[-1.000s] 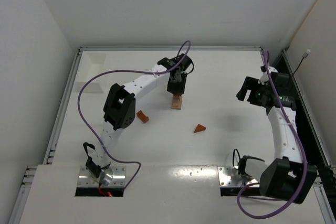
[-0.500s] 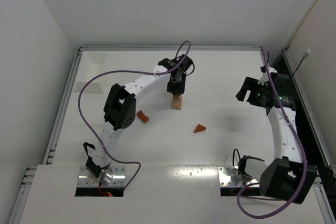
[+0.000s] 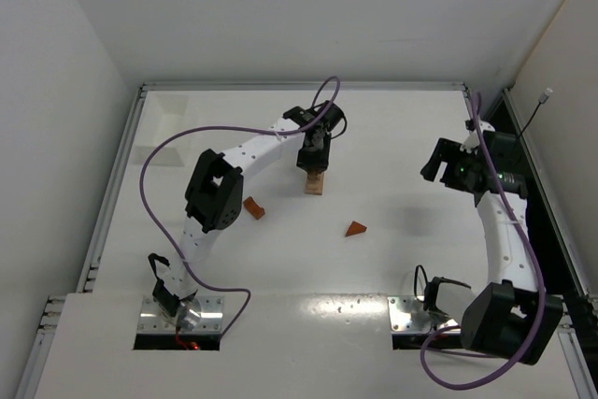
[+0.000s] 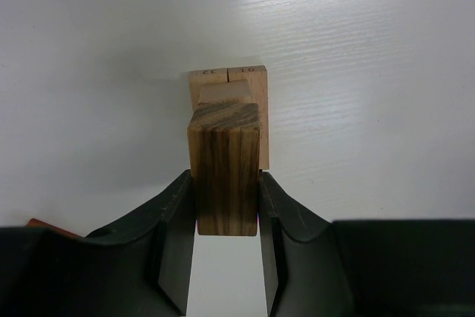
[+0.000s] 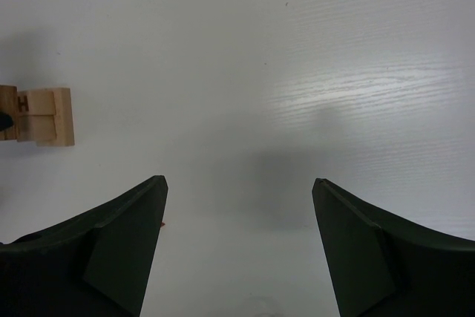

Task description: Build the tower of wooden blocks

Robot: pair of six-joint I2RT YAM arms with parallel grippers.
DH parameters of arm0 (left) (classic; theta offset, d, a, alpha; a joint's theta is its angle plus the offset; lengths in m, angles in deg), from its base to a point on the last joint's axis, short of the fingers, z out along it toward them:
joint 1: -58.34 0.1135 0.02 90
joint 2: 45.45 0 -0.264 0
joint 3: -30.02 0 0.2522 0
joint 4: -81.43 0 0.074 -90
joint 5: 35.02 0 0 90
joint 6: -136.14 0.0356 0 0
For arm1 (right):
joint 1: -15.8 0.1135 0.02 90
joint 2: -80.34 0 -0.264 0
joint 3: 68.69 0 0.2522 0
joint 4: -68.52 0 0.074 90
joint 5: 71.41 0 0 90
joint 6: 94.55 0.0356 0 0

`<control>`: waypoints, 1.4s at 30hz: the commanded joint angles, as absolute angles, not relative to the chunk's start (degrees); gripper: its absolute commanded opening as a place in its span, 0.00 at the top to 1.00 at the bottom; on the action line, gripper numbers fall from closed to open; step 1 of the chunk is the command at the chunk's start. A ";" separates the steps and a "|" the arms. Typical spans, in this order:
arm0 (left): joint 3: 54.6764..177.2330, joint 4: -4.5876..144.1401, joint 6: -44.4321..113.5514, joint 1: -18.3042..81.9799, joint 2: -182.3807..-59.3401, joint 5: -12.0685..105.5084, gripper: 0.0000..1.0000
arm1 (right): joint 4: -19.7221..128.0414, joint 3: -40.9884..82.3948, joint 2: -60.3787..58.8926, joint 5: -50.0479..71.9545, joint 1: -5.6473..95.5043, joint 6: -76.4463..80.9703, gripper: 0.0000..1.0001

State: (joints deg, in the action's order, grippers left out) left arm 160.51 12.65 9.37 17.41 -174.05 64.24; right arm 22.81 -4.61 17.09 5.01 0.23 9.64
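Over the tower (image 3: 314,183), the left claw (image 4: 226,183) pinches a dark block (image 4: 225,161); off right, the right claw (image 5: 239,181) hangs spread and empty.

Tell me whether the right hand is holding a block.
No, the right hand is wide open with nothing in its grasp.

The block (image 4: 225,176) is streaky brown, the tower (image 4: 249,81) pale tan.

Left jaws with dark block (image 4: 225,168) almost still in top view.
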 commanded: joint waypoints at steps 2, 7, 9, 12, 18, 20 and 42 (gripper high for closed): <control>159.81 13.18 8.17 16.59 -174.30 64.82 1.00 | 24.43 -4.66 18.46 4.53 -0.46 10.48 0.24; 159.28 13.18 8.17 16.59 -174.83 64.82 1.00 | 24.43 -4.66 17.85 4.53 -0.46 10.48 0.24; 159.27 13.18 8.17 16.59 -174.83 64.82 1.00 | 24.43 -4.66 17.85 4.53 -0.46 10.48 0.24; 159.27 13.18 8.17 16.59 -175.35 64.82 1.00 | 24.95 -4.66 17.33 4.00 -0.46 10.48 0.24; 159.27 13.71 8.70 16.59 -175.97 63.68 1.00 | 24.96 -4.66 17.32 4.00 -0.46 10.48 0.24; 159.27 14.23 8.70 16.59 -175.97 62.55 0.94 | 24.96 -4.66 16.80 4.00 -0.46 10.48 0.24; 154.81 20.02 10.99 16.59 -165.62 64.99 0.00 | 26.10 -6.76 16.27 0.14 0.33 5.12 0.23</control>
